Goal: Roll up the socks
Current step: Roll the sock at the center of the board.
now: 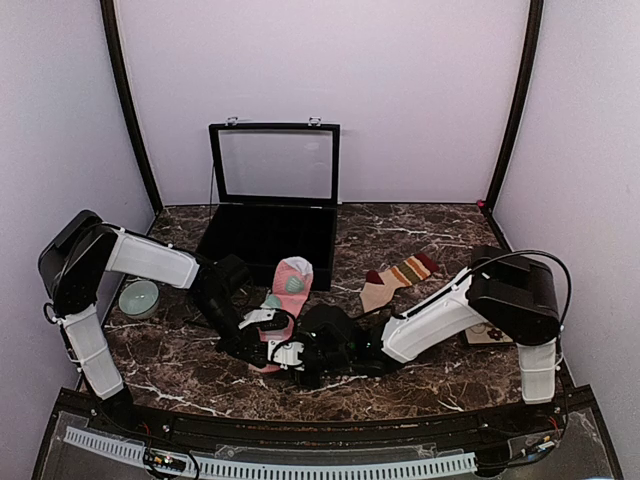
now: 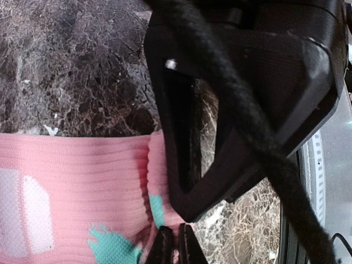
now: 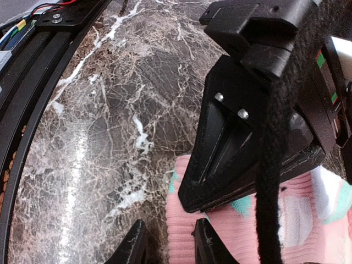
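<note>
Close under my wrists lies the pink sock (image 2: 82, 187); my left pincer (image 2: 176, 246) is pressed together at its edge, whether on fabric I cannot tell. My right pincer (image 3: 168, 242) stands apart astride its edge; the tan striped sock (image 1: 395, 280) lies farther back.

Pink sock's (image 1: 283, 300) near end is partly hidden under the left arm (image 1: 222, 290) in the overhead view; left fingers (image 2: 162, 250) and right fingers (image 3: 132, 247) are cut off at lower picture edges.
</note>
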`<state>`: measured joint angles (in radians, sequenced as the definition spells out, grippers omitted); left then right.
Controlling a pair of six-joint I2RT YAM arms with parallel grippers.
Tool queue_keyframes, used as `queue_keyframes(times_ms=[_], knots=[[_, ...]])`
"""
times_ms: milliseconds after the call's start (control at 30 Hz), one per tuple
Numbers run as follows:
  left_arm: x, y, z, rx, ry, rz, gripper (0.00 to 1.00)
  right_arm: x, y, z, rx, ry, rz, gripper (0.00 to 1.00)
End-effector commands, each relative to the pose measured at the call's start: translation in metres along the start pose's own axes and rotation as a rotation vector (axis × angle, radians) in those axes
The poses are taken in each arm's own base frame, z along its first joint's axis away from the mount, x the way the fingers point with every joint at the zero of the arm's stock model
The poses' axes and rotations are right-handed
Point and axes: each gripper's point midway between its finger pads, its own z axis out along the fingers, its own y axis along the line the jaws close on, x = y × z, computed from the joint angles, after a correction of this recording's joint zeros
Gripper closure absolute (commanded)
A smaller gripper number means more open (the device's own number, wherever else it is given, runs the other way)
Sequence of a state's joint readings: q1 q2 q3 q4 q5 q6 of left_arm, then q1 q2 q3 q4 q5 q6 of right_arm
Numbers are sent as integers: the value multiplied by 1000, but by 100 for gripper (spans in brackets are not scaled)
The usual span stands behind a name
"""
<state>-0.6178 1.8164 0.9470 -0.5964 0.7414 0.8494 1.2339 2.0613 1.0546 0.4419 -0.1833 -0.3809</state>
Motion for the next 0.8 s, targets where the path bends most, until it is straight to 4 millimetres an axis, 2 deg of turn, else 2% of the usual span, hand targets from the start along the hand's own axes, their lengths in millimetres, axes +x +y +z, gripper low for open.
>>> queue_keyframes(times_ms=[0, 300, 400, 467, 500, 567, 600, 767], knots=[[67, -9, 16, 16, 236, -104, 100, 26, -7, 5, 18, 48, 51, 71], [55, -13, 2, 25, 140, -98, 90, 55, -2, 13, -6, 118, 136, 75], [52, -13, -2, 26, 121, -104, 86, 66, 0, 15, -23, 144, 162, 79], [48, -9, -7, 6, 94, -110, 76, 72, 4, 16, -42, 167, 171, 86], [45, -8, -11, -6, 74, -112, 65, 74, 6, 16, -52, 172, 174, 90], [37, -6, -23, -21, 19, -112, 37, 77, 9, 16, -64, 185, 181, 100], [32, -6, -29, -31, -10, -107, 30, 78, 11, 15, -71, 191, 185, 100], [6, -16, -58, -79, -131, -40, 25, 79, 18, 8, -101, 204, 224, 100]])
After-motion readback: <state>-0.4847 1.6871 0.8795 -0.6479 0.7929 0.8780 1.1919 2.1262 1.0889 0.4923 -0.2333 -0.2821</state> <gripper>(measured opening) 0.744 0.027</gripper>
